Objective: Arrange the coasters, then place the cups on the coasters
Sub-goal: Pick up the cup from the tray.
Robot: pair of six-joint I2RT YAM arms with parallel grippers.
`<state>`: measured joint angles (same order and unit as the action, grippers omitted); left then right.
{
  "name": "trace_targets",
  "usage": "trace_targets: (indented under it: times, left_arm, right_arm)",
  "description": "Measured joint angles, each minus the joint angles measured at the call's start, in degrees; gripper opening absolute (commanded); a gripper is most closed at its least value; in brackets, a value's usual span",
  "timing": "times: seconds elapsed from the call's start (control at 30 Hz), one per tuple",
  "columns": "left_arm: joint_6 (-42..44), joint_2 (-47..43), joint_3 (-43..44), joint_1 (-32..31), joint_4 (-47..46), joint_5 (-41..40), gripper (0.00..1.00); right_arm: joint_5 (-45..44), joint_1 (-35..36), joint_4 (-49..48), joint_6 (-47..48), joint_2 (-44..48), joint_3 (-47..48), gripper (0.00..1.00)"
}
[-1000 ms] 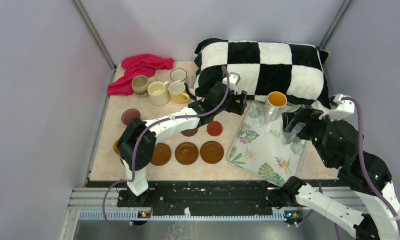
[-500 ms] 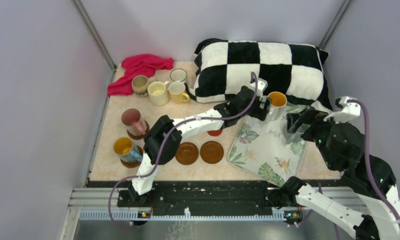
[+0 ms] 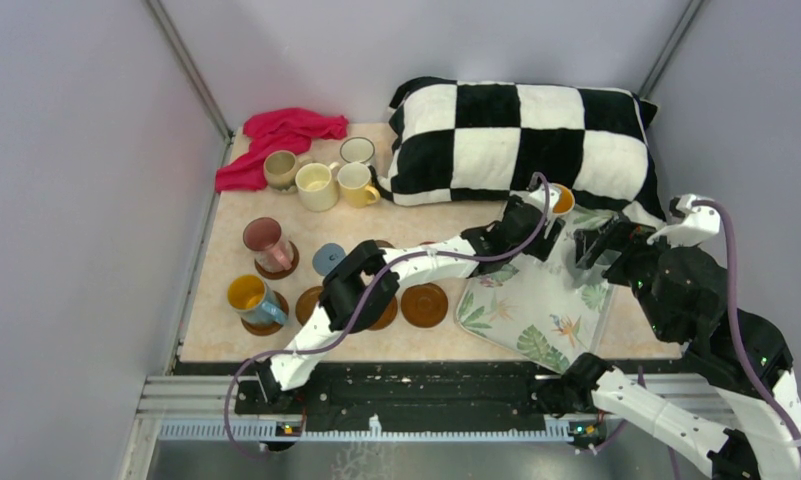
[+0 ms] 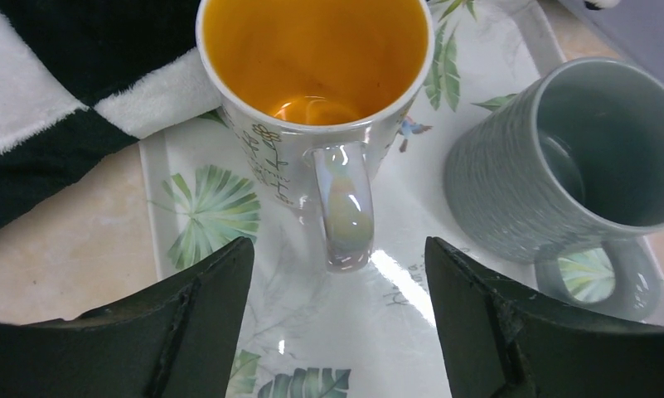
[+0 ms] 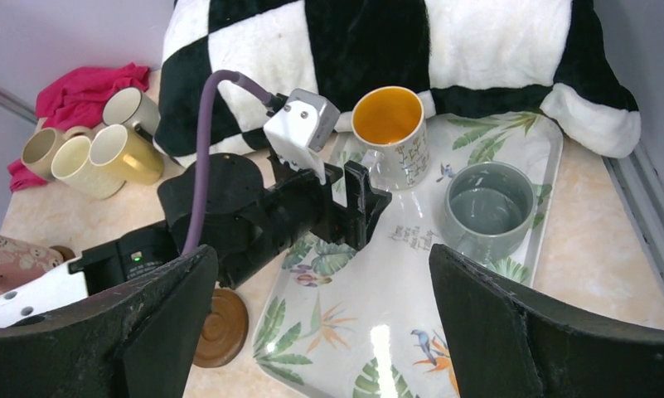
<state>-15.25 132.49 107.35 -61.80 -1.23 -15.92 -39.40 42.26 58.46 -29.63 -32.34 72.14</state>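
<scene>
Left wrist view, one orange-lined cup (image 4: 312, 75), one grey cup (image 4: 552, 166), on leaf tray (image 4: 395, 311), left pincer (image 4: 336, 253) agape, right pincer (image 5: 322, 261) agape

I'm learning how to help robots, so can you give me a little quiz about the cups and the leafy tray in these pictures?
1. True or false: the grey ribbed ceramic mug stands on the white leaf-print tray.
2. The handle of the white mug with the orange inside points toward: A) the left arm's open jaws, B) the checked pillow, C) the grey mug.
3. How many small mugs stand grouped beside the crumpled red cloth?
Key: 1 true; 2 A; 3 four.
</scene>
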Motion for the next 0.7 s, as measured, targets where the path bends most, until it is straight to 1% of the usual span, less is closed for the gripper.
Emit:
trace_targets:
  times: [0.13, 0.33, 0.7]
  left_arm:
    - [0.3, 2.1, 1.4, -0.6, 0.0, -3.3, 0.75]
    - [0.3, 3.4, 1.5, -0.8, 0.0, -6.2, 0.69]
    - [0.2, 4.4, 3.0, -0.9, -0.3, -7.8, 0.52]
  right_arm:
    - [0.0, 0.0, 0.2, 0.0, 0.0, 0.0, 0.99]
    - [0.1, 0.0, 1.2, -0.2, -0.1, 0.7, 0.99]
    - [1.1, 0.0, 1.2, -0.5, -0.5, 2.3, 0.99]
